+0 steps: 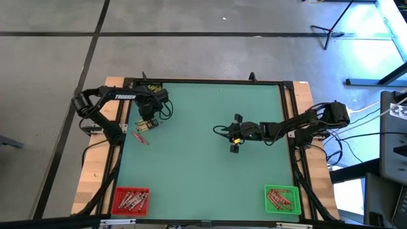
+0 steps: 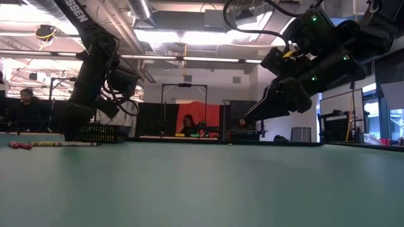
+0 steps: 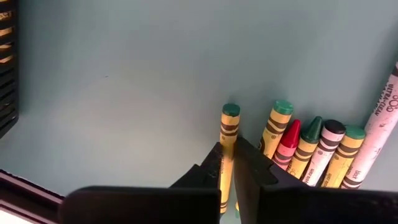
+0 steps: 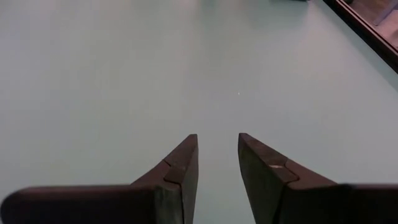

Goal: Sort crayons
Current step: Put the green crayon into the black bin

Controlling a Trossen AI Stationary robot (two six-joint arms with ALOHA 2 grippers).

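- Crayons lie in a small loose heap (image 1: 145,125) at about ten o'clock on the green table mat (image 1: 203,152). The left gripper (image 3: 227,167) has its dark fingers shut beside one of them, a green-tipped wax stick in a yellow paper wrapper (image 3: 228,134).
- Just beside that stick, side by side, lie more green-tipped ones, a red one (image 3: 287,140) and a pale pink-wrapped one (image 3: 380,127); they look like the unsorted remainder.
- Slightly farther out, one pinkish crayon (image 1: 141,138) lies apart from the heap.
- At seven o'clock a red square bin (image 1: 130,200) holds crayons, and at five o'clock a green square bin (image 1: 282,198) holds more, likely one colour family each.
- Over the table's middle the right gripper (image 4: 217,163) hangs with fingers parted around nothing, probably waiting.
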